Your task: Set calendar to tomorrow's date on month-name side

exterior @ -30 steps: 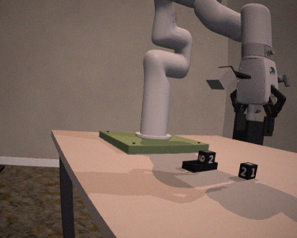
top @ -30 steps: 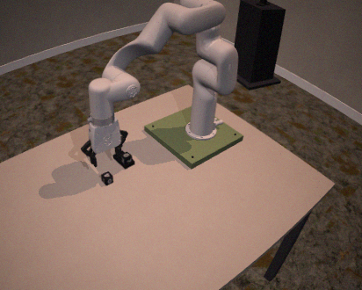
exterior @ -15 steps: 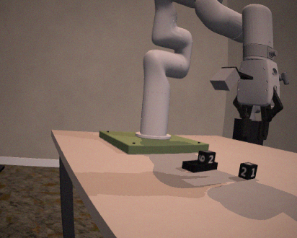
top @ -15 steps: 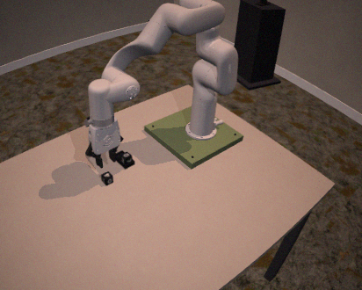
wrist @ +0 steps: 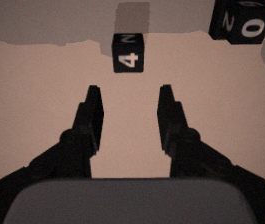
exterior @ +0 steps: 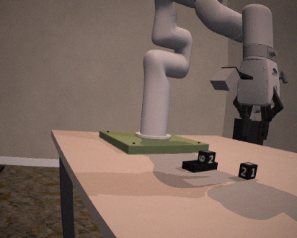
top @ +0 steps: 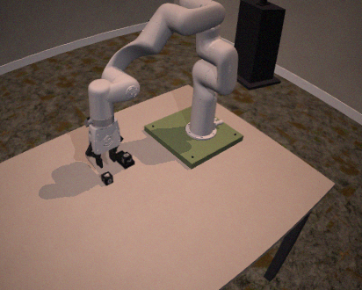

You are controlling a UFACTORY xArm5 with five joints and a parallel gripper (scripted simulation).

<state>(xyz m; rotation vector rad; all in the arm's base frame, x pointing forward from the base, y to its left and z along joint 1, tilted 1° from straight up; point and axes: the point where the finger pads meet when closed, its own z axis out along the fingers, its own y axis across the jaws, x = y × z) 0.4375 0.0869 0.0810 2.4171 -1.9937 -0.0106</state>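
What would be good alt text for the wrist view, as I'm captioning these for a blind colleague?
A black cube showing a white 4 sits on a table, ahead of the parted fingers of an empty tool; another cube showing 0 is at upper right.
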